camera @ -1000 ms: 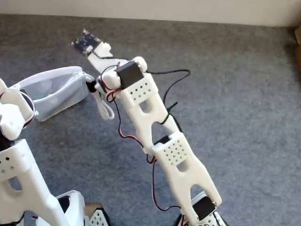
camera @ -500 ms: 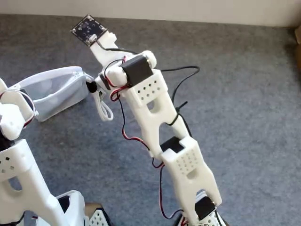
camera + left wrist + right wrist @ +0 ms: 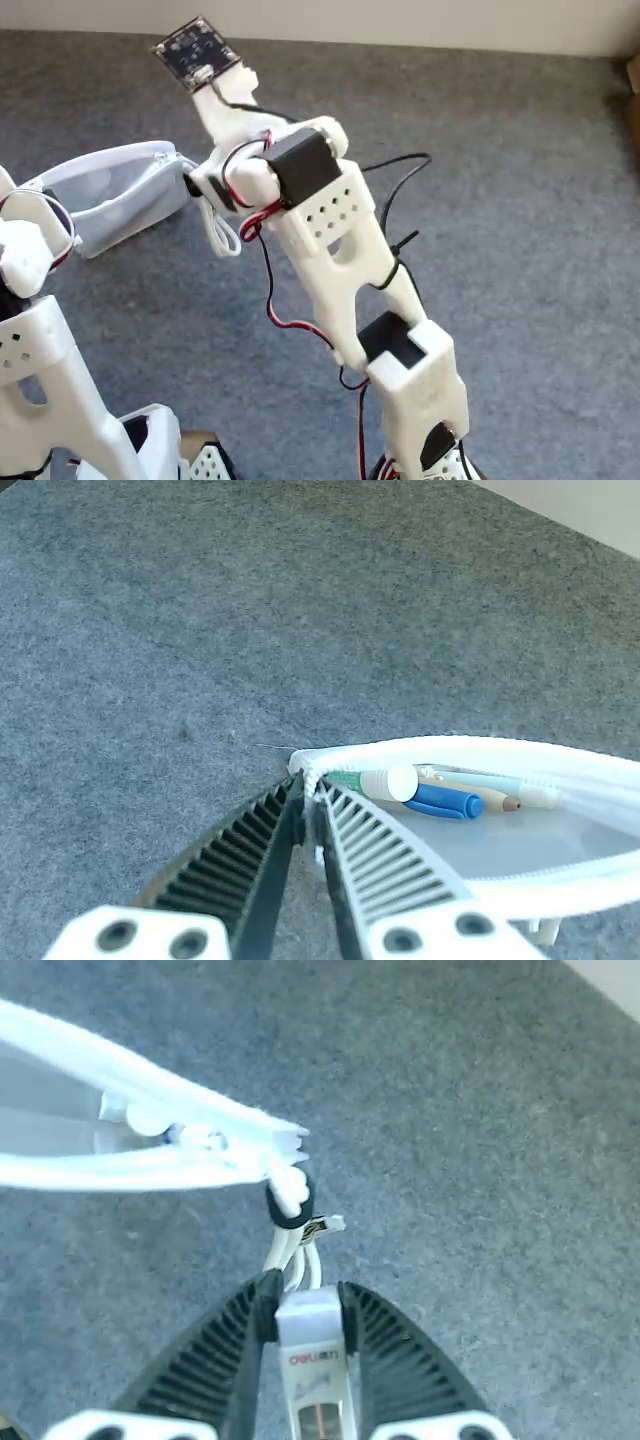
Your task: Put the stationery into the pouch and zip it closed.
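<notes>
A translucent white pouch point(image 3: 115, 195) lies on the grey carpet with its mouth open. Inside it I see a blue pen point(image 3: 440, 802), a green pen with a white cap point(image 3: 378, 780) and other pens. My left gripper point(image 3: 305, 805) is shut on one end of the pouch point(image 3: 520, 830). At the other end point(image 3: 285, 1145), a white wrist strap point(image 3: 312, 1330) hangs from a black ring. My right gripper point(image 3: 310, 1305) is shut on a white stationery item. From above, the right gripper point(image 3: 205, 190) sits at the pouch's right end, with the strap loop point(image 3: 222, 232) below it.
Grey carpet point(image 3: 520, 180) covers the whole work surface. A pale wall edge point(image 3: 400, 20) runs along the back. The left arm's base point(image 3: 40, 380) stands at the near left, and the right arm's links point(image 3: 340, 250) cross the middle.
The right arm's elbow and upper links have shifted to the right and its wrist has tipped up. Its gripper stays at the pouch's right end. The pouch and left arm have not moved.
</notes>
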